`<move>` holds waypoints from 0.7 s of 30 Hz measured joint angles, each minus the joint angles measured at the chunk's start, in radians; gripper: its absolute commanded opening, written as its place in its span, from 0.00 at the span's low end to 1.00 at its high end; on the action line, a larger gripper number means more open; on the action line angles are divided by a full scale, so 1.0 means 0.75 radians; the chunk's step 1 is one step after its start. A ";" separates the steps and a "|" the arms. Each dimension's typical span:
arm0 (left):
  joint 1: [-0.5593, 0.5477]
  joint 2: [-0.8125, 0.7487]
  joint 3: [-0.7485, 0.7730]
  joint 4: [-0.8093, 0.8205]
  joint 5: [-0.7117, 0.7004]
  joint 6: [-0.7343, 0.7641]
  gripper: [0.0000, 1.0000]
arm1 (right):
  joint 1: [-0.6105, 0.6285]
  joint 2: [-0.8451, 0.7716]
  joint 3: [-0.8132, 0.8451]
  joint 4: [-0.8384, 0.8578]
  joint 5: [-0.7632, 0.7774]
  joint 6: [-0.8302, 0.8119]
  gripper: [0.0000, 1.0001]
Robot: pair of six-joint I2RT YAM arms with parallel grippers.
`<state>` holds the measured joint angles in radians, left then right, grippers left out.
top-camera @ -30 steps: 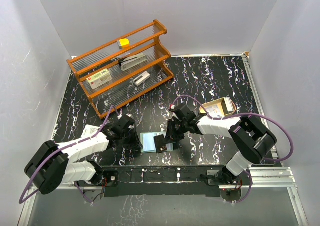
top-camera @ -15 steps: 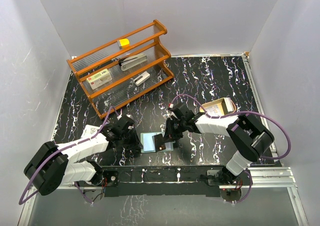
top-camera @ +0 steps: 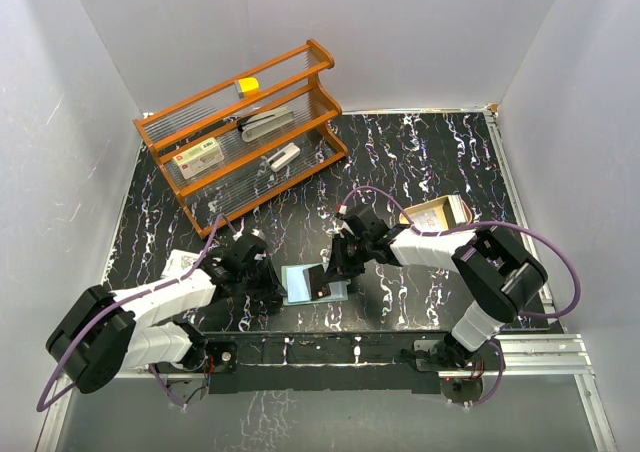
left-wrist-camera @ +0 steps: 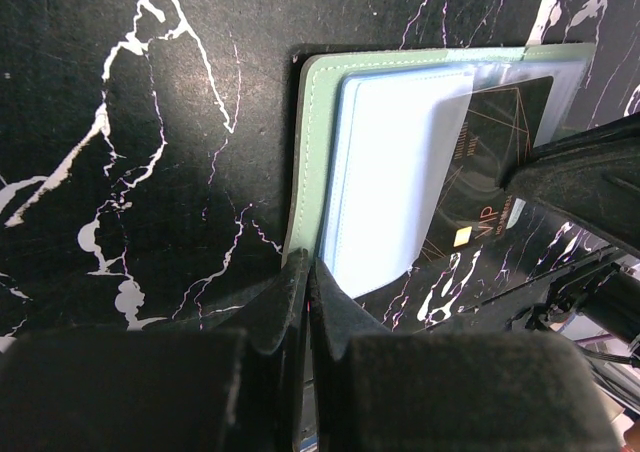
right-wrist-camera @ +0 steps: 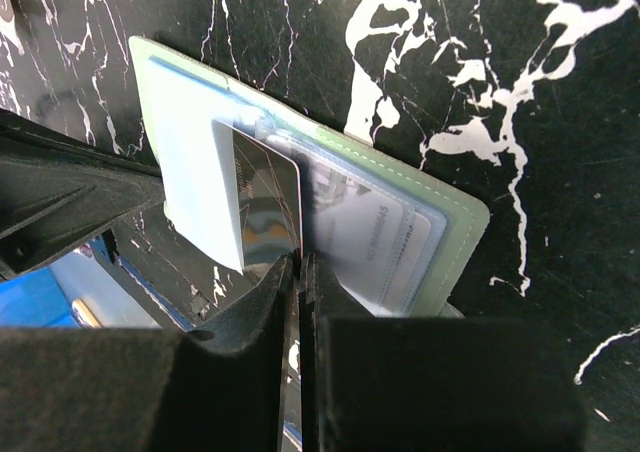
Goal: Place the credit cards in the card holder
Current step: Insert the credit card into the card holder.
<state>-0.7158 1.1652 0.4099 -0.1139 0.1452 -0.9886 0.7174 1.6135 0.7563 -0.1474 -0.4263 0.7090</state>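
Card holder point(top-camera: 298, 282) open flat on the black marbled table point(top-camera: 420, 162), near the front edge, between the two arms. At its left side, the left gripper point(top-camera: 264, 278), fingers pressed together with tips at the corner of the green cover. Not possible to tell whether pinching the cover or merely touching it. From the right, the right gripper point(top-camera: 329, 274), clamped on the edge of a dark credit card point(left-wrist-camera: 490, 162) with gold print. Card lying part-way over the pale blue inner pages, one end under a clear sleeve. In the right wrist view, a whitish card point(right-wrist-camera: 375, 237) already inside a clear sleeve of the holder. Well apart from the holder: orange rack point(top-camera: 245, 122) at rear left, tan tray point(top-camera: 440, 214) at right.
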 measured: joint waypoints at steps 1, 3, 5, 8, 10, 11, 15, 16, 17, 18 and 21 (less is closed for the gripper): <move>0.000 0.000 -0.001 0.001 0.001 0.000 0.00 | -0.001 0.002 0.000 0.005 0.001 0.002 0.03; 0.000 0.000 -0.001 0.002 0.001 -0.001 0.00 | -0.001 0.005 -0.001 0.019 0.002 0.007 0.03; 0.000 0.000 -0.004 0.006 0.002 -0.004 0.00 | -0.001 0.006 -0.002 0.031 0.005 0.013 0.03; 0.001 -0.003 -0.008 0.012 0.003 -0.010 0.00 | -0.001 0.007 -0.006 0.048 0.008 0.031 0.03; 0.001 -0.006 -0.011 0.015 0.004 -0.017 0.00 | -0.001 0.007 -0.019 0.071 0.007 0.044 0.03; 0.001 -0.009 -0.015 0.018 0.005 -0.020 0.00 | -0.001 0.007 -0.024 0.078 0.006 0.050 0.04; 0.001 -0.034 -0.046 0.053 0.008 -0.048 0.00 | -0.001 0.007 -0.030 0.094 0.003 0.069 0.05; 0.001 -0.040 -0.055 0.066 0.010 -0.058 0.00 | -0.001 0.007 -0.030 0.094 0.003 0.070 0.05; 0.001 -0.043 -0.066 0.083 0.016 -0.069 0.00 | -0.001 0.007 -0.030 0.095 0.003 0.072 0.06; 0.001 -0.044 -0.073 0.096 0.022 -0.076 0.00 | -0.001 0.007 -0.030 0.096 0.003 0.074 0.07; 0.001 -0.045 -0.092 0.133 0.043 -0.096 0.00 | 0.000 0.007 -0.041 0.116 0.001 0.090 0.11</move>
<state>-0.7155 1.1316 0.3412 -0.0143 0.1772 -1.0607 0.7174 1.6188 0.7254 -0.0605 -0.4255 0.7765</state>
